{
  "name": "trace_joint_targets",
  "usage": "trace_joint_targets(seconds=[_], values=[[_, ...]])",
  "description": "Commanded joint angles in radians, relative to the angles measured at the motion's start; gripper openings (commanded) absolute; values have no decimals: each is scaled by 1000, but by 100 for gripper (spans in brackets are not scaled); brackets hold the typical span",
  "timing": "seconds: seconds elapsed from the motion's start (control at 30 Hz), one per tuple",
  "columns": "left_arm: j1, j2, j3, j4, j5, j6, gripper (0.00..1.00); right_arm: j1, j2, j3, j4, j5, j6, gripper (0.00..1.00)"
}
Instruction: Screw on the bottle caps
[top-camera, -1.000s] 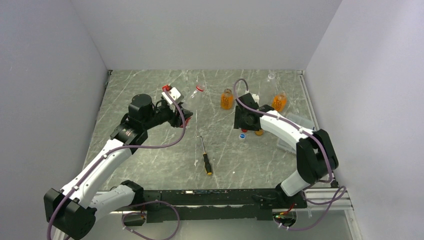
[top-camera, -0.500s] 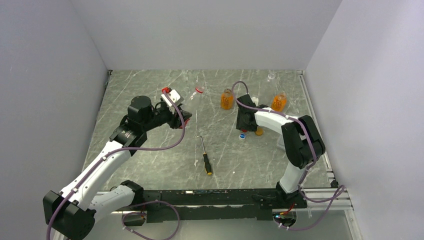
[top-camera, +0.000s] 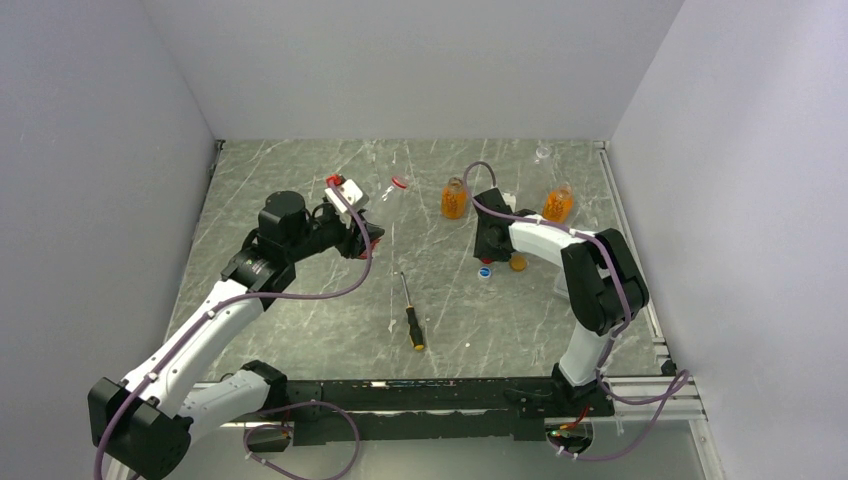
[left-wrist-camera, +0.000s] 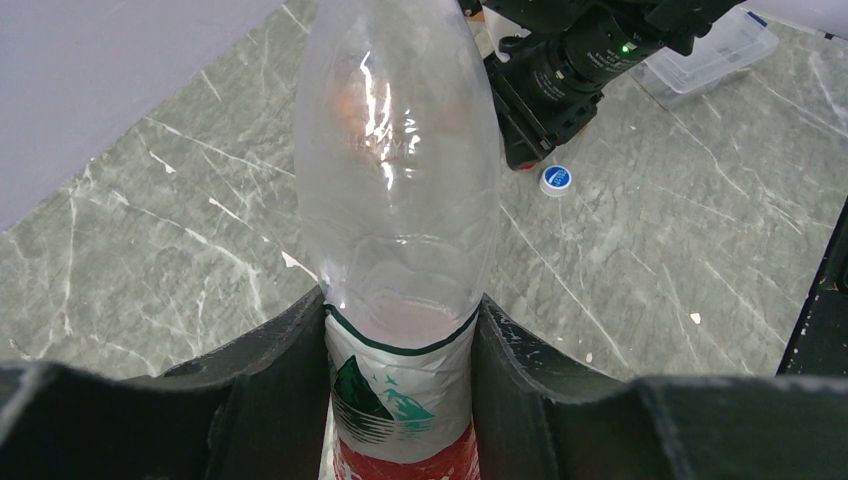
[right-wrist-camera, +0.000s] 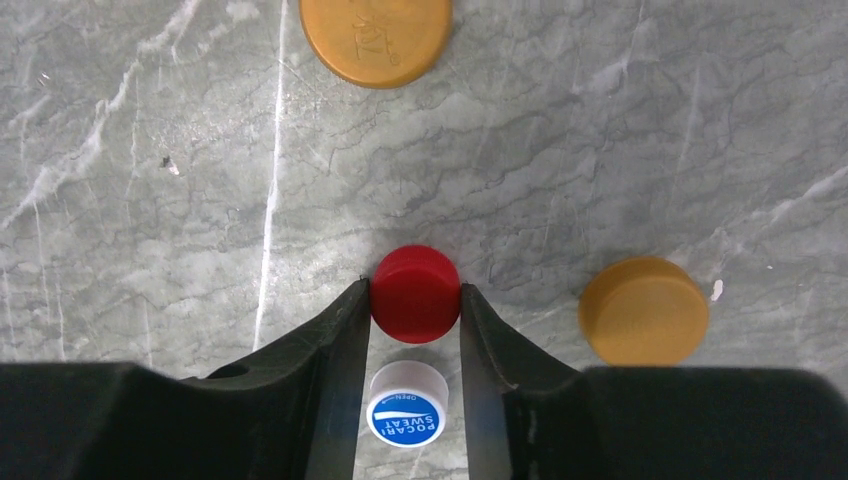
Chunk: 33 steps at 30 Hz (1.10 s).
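Cropped clear bottle (left-wrist-camera: 398, 180) gripped by left hand (left-wrist-camera: 400, 330); right hand (right-wrist-camera: 413, 288) seemingly pinches red cap (right-wrist-camera: 415, 297).

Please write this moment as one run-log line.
left fingers: shut on clear bottle | right fingers: shut on red cap | blue cap: lying between them

Only 1 readable text: "POCARI SWEAT", white on the blue cap (right-wrist-camera: 404, 407). The bigger orange cap (right-wrist-camera: 376, 35) at the top of the right wrist view has embossed marks, illegible. The clear bottle (left-wrist-camera: 398, 200) has a label (left-wrist-camera: 400, 410) with a mountain logo, no legible words.
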Motion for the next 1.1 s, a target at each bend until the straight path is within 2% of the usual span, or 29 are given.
trace_joint_targets(seconds=[0.0, 0.17, 0.4, 0.63, 0.87, 1.07], values=[[-1, 15, 11, 20, 31, 10, 49, -7, -10, -2, 29, -18, -18, 28], [-1, 32, 13, 4, 92, 30, 48, -8, -89, 23, -17, -93, -52, 19], [-2, 55, 36, -92, 270, 126, 47, -9, -336, 109, -101, -406, -132, 17], [-2, 42, 57, -175, 456, 166, 46, -12, -549, 179, -97, -761, -167, 16], [-2, 10, 45, -182, 562, 161, 44, -13, -610, 207, 3, -1056, -110, 18], [-2, -11, 38, -169, 582, 151, 40, -10, -605, 204, 89, -1182, -55, 18]])
